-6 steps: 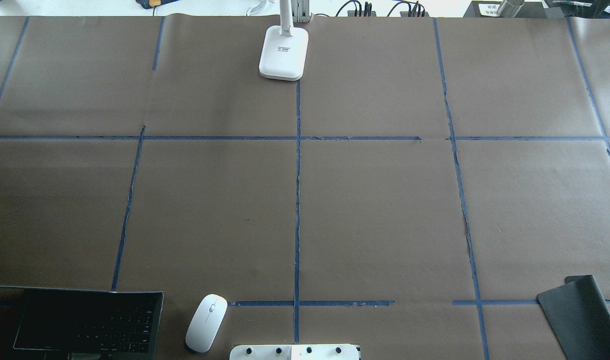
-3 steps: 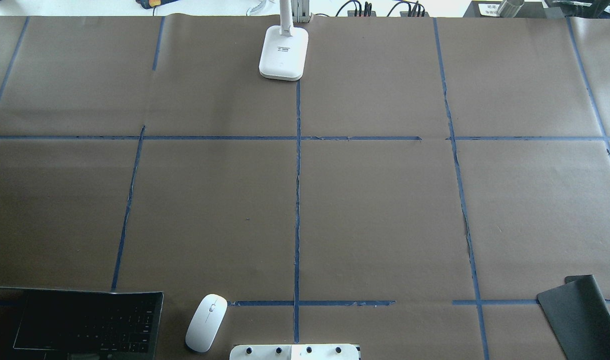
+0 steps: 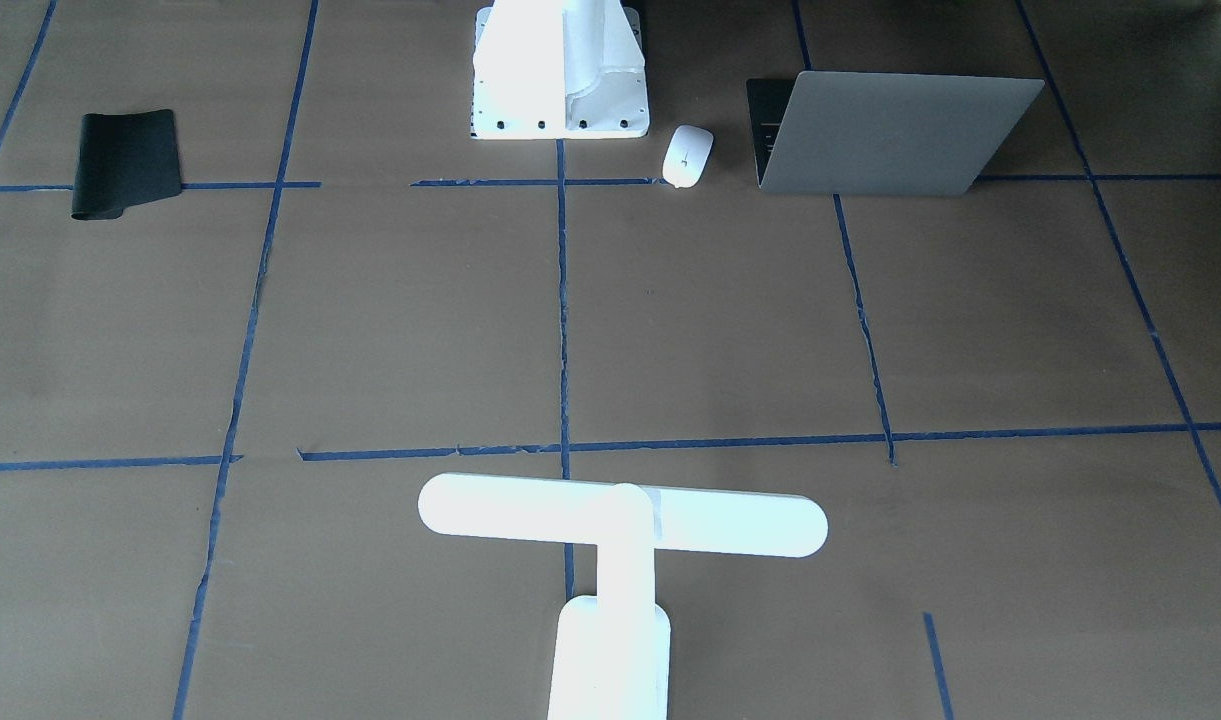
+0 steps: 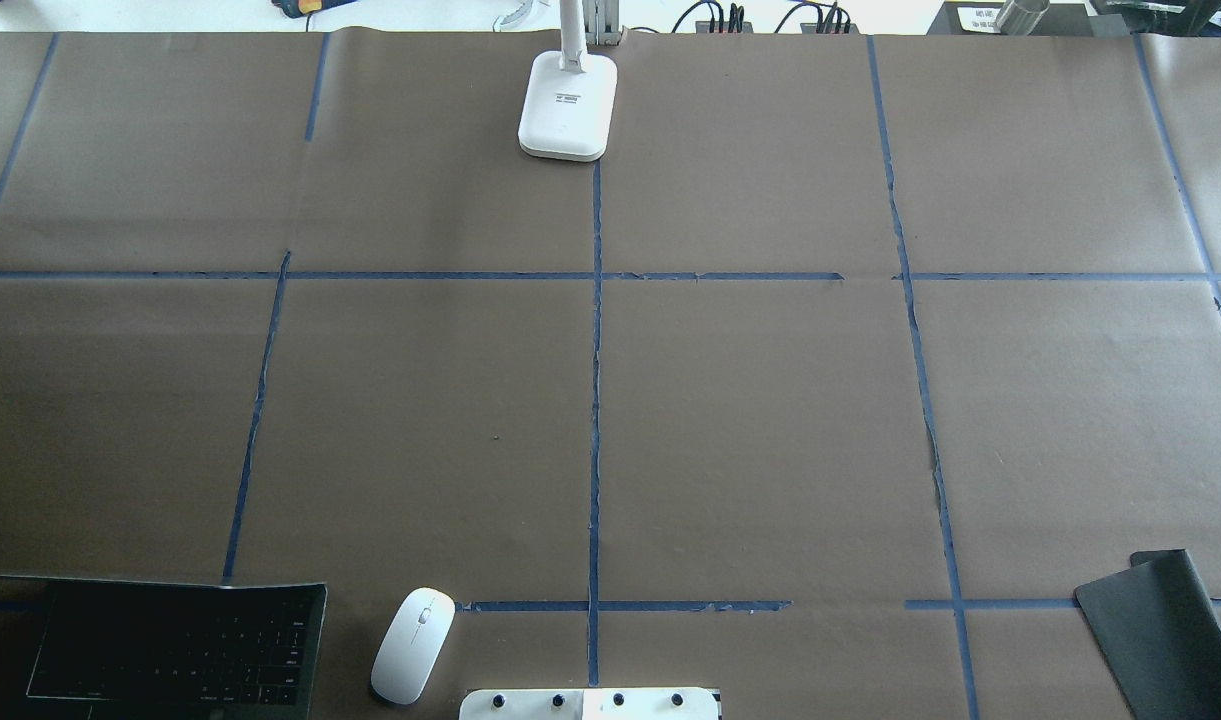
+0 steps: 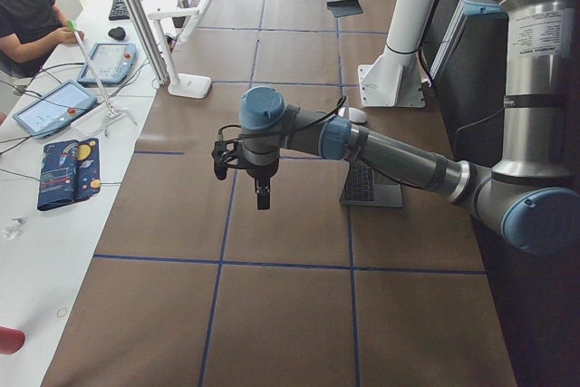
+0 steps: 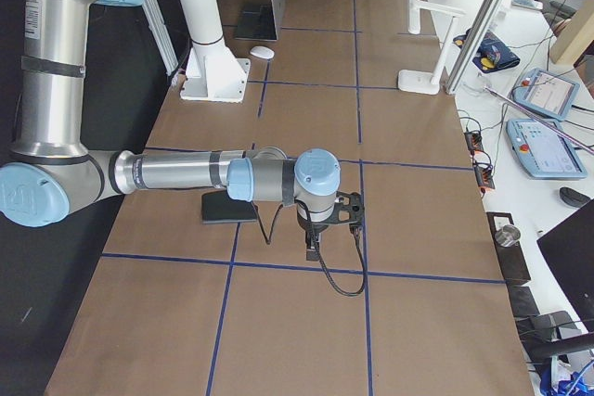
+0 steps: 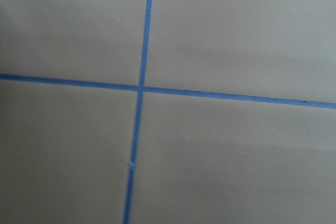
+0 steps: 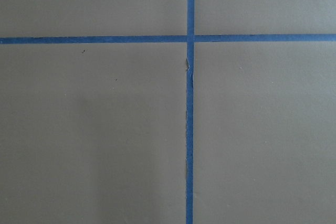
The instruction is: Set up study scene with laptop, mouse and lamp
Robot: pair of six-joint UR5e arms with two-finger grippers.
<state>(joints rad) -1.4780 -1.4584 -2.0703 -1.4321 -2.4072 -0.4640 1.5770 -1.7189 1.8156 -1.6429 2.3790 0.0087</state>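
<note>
Listing hazards for the study-scene setup, with nothing gripped yet. Item one: laptop [image 3: 895,130], open with its lid tilted, at the robot's near edge on its left. A pinch on the thin lid could fold it shut or drag the base across the paper. Item two: mouse [image 3: 688,156], lying between the laptop and the white pedestal [image 3: 560,70], just beside the pedestal. Its glossy curved shell may slip from the fingers, and the pedestal leaves little room for an approach. Item three: lamp [image 3: 620,520], upright at the far edge on the centre tape line. Its bar makes it top-heavy, so it is liable to topple if nudged or grasped low. Black mat [image 3: 125,160] lies well apart on the robot's right. Left gripper [image 5: 263,201] and right gripper [image 6: 312,249] hang above bare table [image 4: 770,420], carrying nothing; whether their fingers are parted or closed cannot be told.
</note>
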